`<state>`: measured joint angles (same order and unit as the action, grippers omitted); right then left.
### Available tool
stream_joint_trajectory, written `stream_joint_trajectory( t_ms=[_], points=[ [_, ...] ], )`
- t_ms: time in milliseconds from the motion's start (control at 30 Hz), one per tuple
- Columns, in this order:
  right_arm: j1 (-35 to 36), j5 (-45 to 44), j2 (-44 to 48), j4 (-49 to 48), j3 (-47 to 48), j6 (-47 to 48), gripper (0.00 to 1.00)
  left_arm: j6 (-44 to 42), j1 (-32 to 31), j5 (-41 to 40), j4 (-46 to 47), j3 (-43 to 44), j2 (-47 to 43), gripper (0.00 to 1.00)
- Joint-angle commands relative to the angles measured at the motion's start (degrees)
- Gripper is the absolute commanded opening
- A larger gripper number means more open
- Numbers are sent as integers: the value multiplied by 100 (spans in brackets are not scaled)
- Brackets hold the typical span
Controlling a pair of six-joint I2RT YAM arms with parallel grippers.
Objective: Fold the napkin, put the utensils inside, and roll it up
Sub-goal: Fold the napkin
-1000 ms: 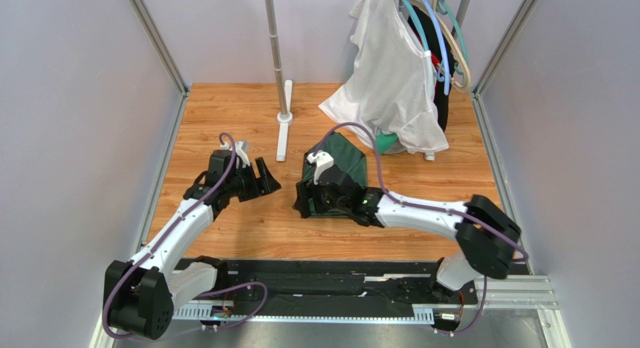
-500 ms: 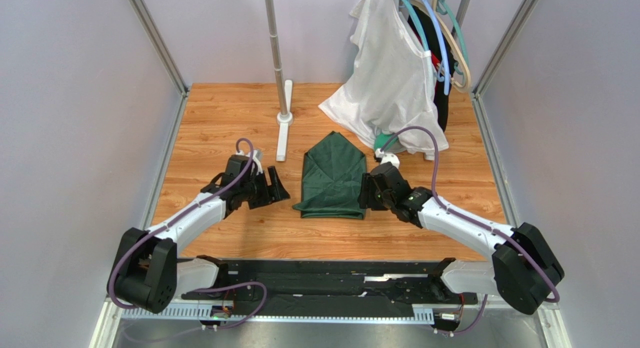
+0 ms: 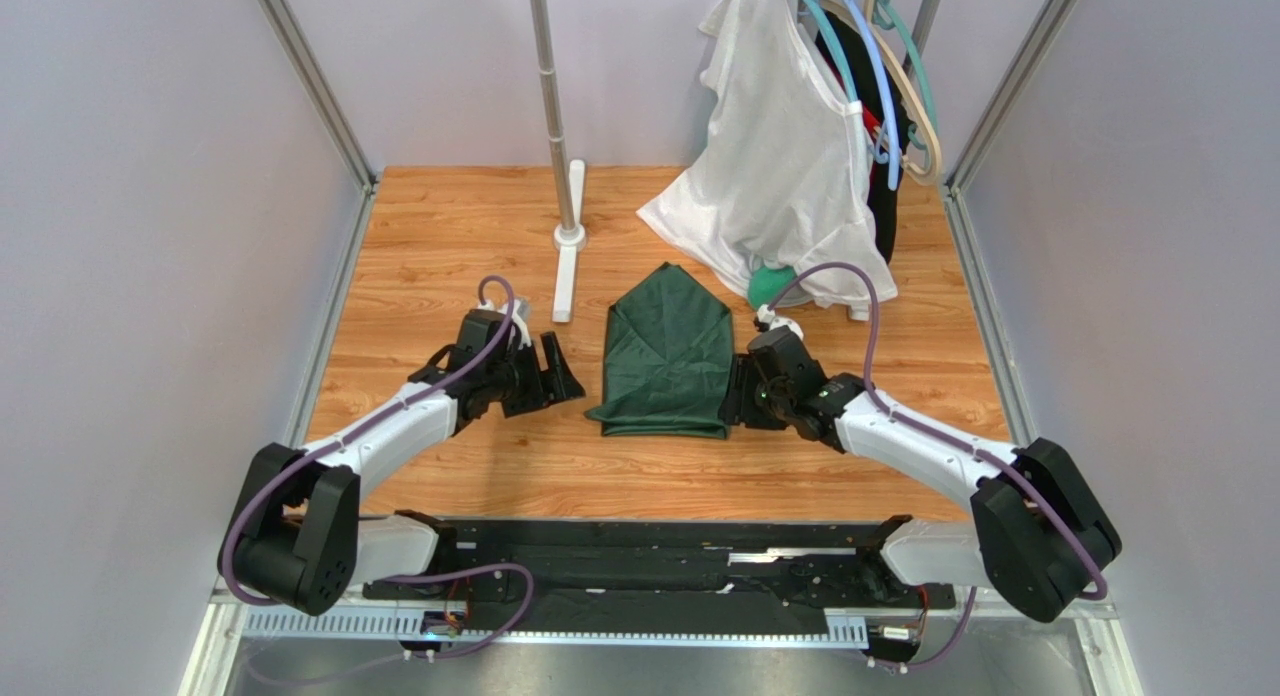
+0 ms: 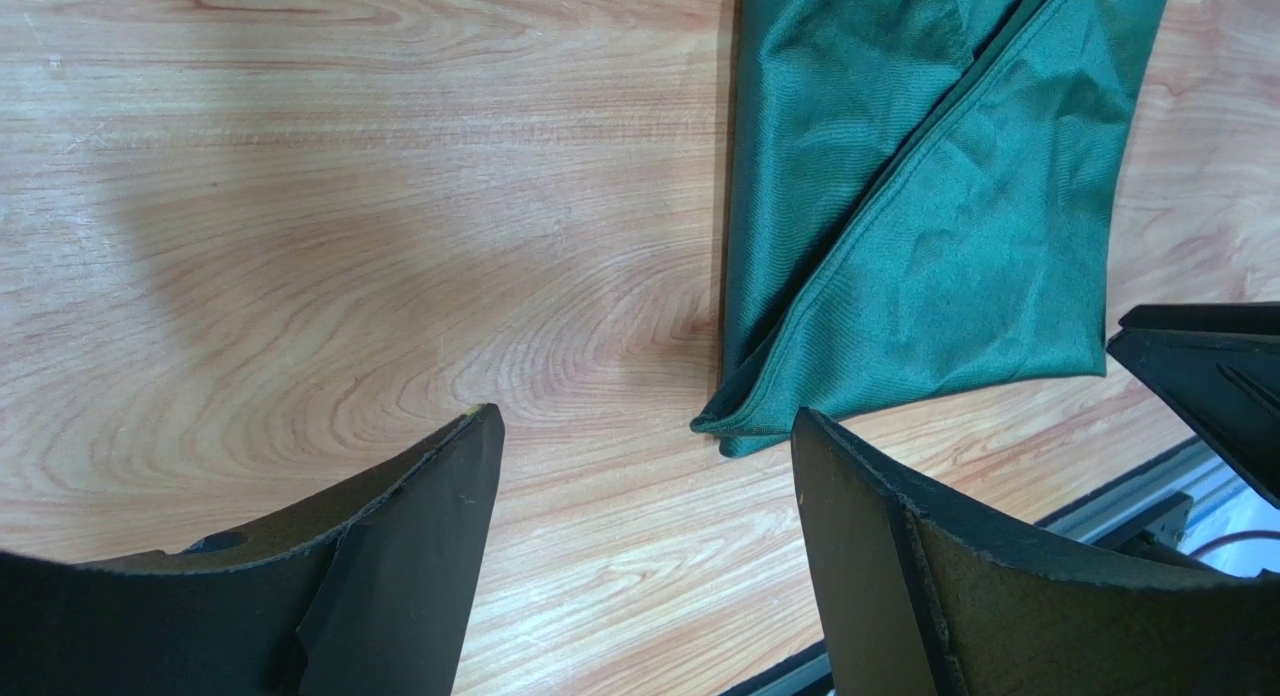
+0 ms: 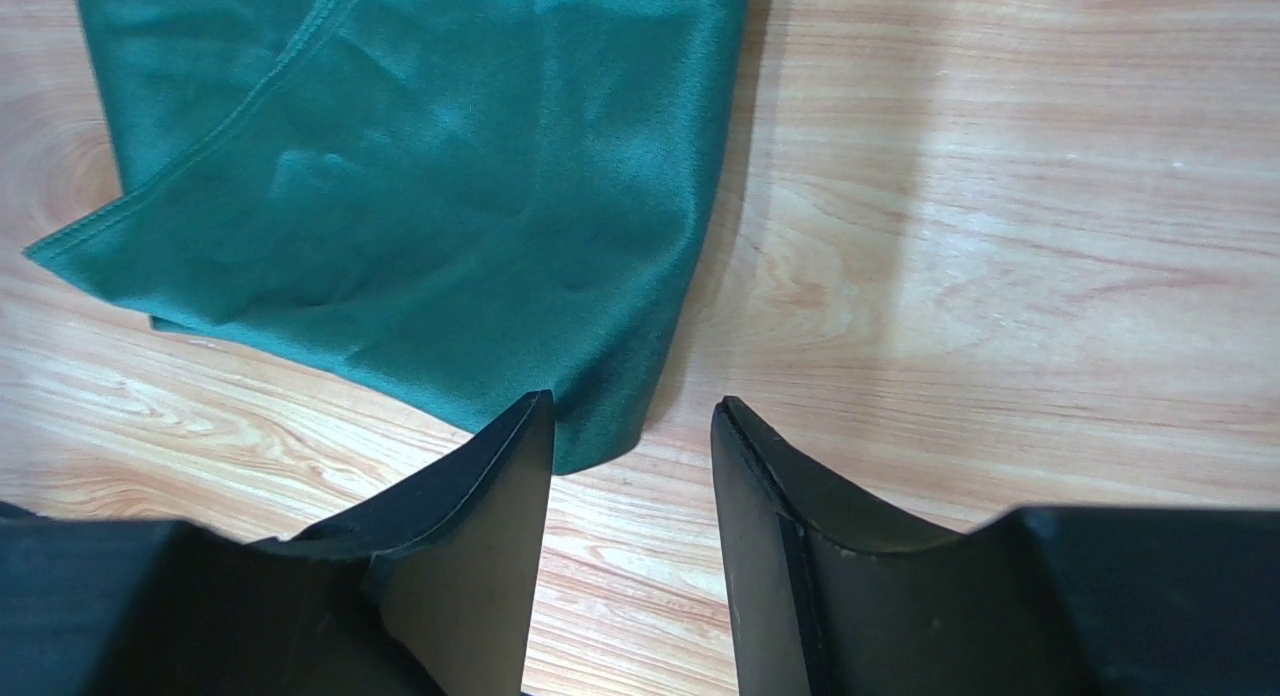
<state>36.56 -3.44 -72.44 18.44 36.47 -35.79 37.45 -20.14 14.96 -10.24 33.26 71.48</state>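
The dark green napkin (image 3: 669,353) lies folded on the wooden table, pointed at its far end, between the two arms. It also shows in the left wrist view (image 4: 932,201) and the right wrist view (image 5: 421,186). My left gripper (image 3: 558,375) is open and empty, low over the wood just left of the napkin's near left corner (image 4: 646,419). My right gripper (image 3: 735,395) is open and empty beside the napkin's near right corner (image 5: 631,404), with that corner just ahead of its fingers. No utensils are in view.
A white garment (image 3: 781,156) hangs on hangers at the back right, with a brighter green garment (image 3: 771,287) under it. A metal stand (image 3: 564,156) rises at the back centre. A black rail (image 3: 661,554) runs along the near edge. Grey walls close both sides.
The right arm pulled off the napkin and swung to its right side, leaving it flat and folded. The left gripper moved right toward the napkin's left edge.
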Motion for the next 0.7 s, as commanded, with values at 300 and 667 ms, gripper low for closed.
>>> stream_joint_trajectory(
  t_ms=[300, 667],
  points=[
    [-34, 397, -384, -385, 36, -147, 44, 60, -34, 60, 268, -56, 32, 79],
    [-166, 124, -454, -226, 45, -51, 22, 131, -104, 156, 487, -135, 234, 79]
  ],
)
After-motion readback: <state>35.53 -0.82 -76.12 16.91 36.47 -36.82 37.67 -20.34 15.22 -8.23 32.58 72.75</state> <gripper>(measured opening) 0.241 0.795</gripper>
